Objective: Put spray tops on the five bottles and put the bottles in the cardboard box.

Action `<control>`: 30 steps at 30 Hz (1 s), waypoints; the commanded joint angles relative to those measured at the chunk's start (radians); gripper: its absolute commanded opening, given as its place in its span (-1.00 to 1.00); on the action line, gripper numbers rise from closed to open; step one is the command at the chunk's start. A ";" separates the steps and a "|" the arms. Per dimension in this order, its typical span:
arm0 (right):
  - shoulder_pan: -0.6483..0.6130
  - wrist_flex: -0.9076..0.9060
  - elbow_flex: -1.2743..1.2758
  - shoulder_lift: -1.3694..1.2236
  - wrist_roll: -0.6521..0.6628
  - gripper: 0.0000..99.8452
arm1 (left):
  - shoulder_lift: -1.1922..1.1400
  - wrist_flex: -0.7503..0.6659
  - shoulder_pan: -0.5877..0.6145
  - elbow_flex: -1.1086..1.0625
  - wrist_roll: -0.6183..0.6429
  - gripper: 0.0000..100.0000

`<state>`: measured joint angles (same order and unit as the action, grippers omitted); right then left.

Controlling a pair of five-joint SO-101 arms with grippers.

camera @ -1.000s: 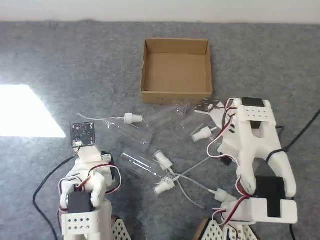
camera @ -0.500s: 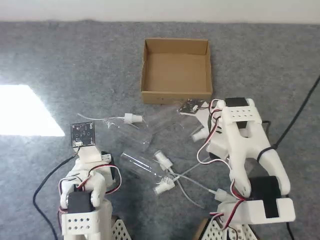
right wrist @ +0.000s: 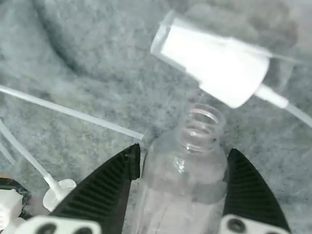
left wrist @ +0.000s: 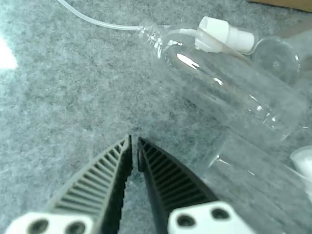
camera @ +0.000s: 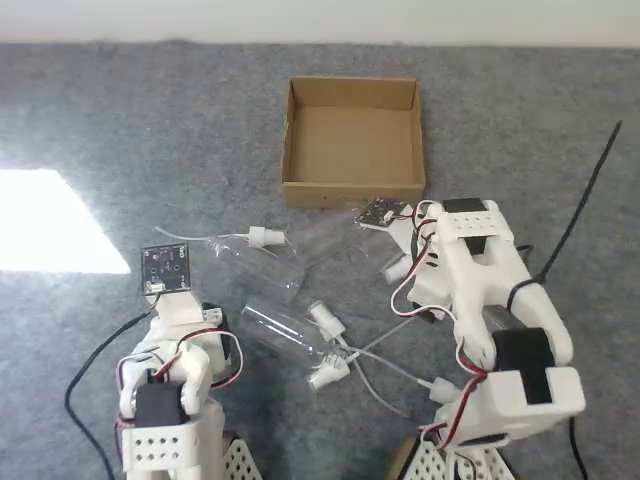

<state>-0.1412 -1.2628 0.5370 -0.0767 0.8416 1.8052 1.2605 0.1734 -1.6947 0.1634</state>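
Grey felt table (camera: 150, 120) carries everything, the brown open-topped cardboard box (camera: 352, 190) standing on it. White plastic right arm (camera: 490, 290) stretches up to just short of the box's near right corner. The white plastic left arm (camera: 170, 370) sits folded well short of the box, off its near left corner. Between the box and the arms several clear plastic bottles (camera: 285, 330) lie on their sides, all outside the box. Loose white spray tops (camera: 326, 318) with thin dip tubes lie among them.

The right gripper (right wrist: 183, 153) has its black ribbed jaws open around the shoulders of one capless clear bottle (right wrist: 187, 175). A single white spray top (right wrist: 209, 66) lies just beyond its threaded mouth. The left gripper (left wrist: 134, 142) hovers over felt near a long clear bottle (left wrist: 224, 83), its jaws drawn together to a hairline gap.
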 commanded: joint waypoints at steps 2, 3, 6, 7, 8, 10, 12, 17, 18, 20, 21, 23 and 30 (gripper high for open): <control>-0.008 0.007 -0.012 0.041 -0.014 -0.63 | 0.015 0.003 0.006 0.010 -0.008 -0.96; -0.008 0.004 -0.012 0.047 -0.014 -0.66 | 0.015 0.003 0.006 0.010 -0.008 -0.96; -0.007 0.001 -0.012 0.059 -0.015 -0.70 | 0.015 0.003 0.006 0.010 -0.008 -0.96; -0.007 -0.008 -0.012 0.062 -0.015 -0.70 | 0.015 0.003 0.006 0.010 -0.008 -0.96; -0.007 -0.021 -0.012 0.068 -0.015 -0.70 | 0.015 0.003 0.006 0.010 -0.008 -0.96; -0.007 -0.053 -0.012 0.094 -0.017 -0.70 | 0.015 0.003 0.006 0.010 -0.008 -0.96; -0.010 -0.091 -0.012 0.145 -0.017 -0.70 | 0.015 0.003 0.006 0.010 -0.008 -0.96; -0.016 -0.179 -0.012 0.331 -0.021 -0.70 | 0.015 0.003 0.006 0.010 -0.008 -0.96; -0.016 -0.191 -0.012 0.372 -0.028 -0.70 | 0.015 0.003 0.006 0.010 -0.008 -0.96; -0.016 -0.206 -0.012 0.452 -0.061 -0.70 | 0.015 0.003 0.006 0.010 -0.008 -0.96; -0.016 -0.206 -0.009 0.489 -0.072 -0.70 | 0.015 0.003 0.006 0.010 -0.008 -0.96; -0.016 -0.206 -0.008 0.547 -0.086 -0.70 | 0.015 0.003 0.006 0.010 -0.008 -0.96; -0.018 -0.194 -0.009 0.653 -0.143 -0.70 | 0.015 0.003 0.006 0.010 -0.008 -0.96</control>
<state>-0.1519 -1.4653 0.5370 0.4956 0.7618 1.8052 1.2605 0.1734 -1.6947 0.1634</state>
